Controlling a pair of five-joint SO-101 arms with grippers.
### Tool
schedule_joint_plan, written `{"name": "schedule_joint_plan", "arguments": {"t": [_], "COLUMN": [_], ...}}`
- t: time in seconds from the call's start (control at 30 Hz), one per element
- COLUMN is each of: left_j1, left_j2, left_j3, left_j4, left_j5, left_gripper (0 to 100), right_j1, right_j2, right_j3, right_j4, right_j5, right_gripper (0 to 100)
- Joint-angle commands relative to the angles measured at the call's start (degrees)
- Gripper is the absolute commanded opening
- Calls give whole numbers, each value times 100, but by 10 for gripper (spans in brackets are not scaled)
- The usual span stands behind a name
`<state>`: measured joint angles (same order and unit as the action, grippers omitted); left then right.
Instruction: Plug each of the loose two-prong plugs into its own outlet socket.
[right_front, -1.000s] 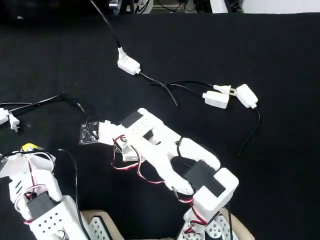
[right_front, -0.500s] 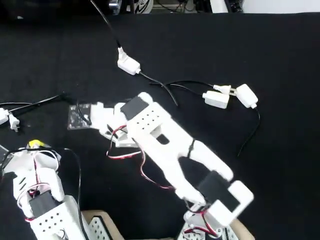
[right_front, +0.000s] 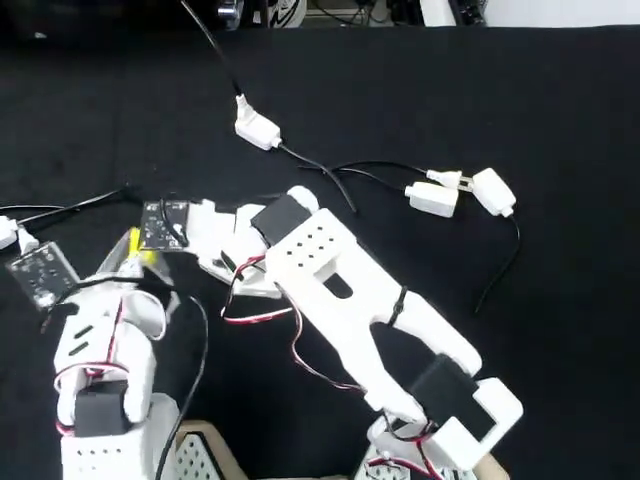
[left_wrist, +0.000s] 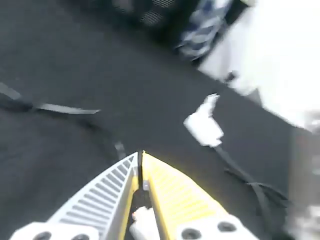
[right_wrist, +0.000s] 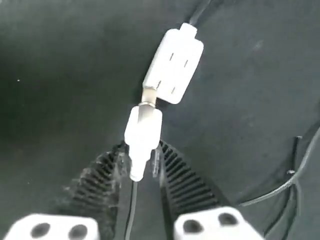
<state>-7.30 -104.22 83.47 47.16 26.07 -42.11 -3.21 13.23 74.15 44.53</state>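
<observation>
A white two-prong plug (right_wrist: 142, 131) lies end-on against a white outlet socket (right_wrist: 173, 65), with a short bit of metal prong showing between them. My right gripper (right_wrist: 140, 150) is shut, its black fingers flanking the plug's tail and cable; I cannot tell whether they touch it. That arm (right_front: 330, 285) stretches to the table's left-middle. My left gripper (left_wrist: 140, 156) is shut, yellow and grey fingers pressed together with nothing between them, and points toward another white plug piece (left_wrist: 202, 125) on a black cable. In the high view its yellow finger (right_front: 135, 250) sits beside the right arm's wrist.
A white plug block (right_front: 258, 128) with black cord lies at the back middle. To the right, a white plug (right_front: 432, 198) and a socket (right_front: 491, 190) lie joined by bare prongs. Black cables (right_front: 330, 175) trail over the black cloth. A white plug end (right_front: 8, 235) peeks at the left edge.
The right arm has mainly risen, with only a small move sideways. The left arm has lifted and turned right, bringing its yellow finger up beside the right arm's wrist.
</observation>
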Motion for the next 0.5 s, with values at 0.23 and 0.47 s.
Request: {"name": "schedule_joint_plan", "arguments": {"t": [0.23,0.47], "left_j1": [857,963], "left_j2": [-35,-35], "left_j3": [-57,31], "left_j4": [-18,-18], "left_j5": [35,26], "left_gripper": [30,30], "right_j1": [62,-123], "right_j2": [-321,-1024], "right_j3": [-13,22], "right_j4": [18,193], "right_j5": [-316,-343], "right_gripper": [12,12]}}
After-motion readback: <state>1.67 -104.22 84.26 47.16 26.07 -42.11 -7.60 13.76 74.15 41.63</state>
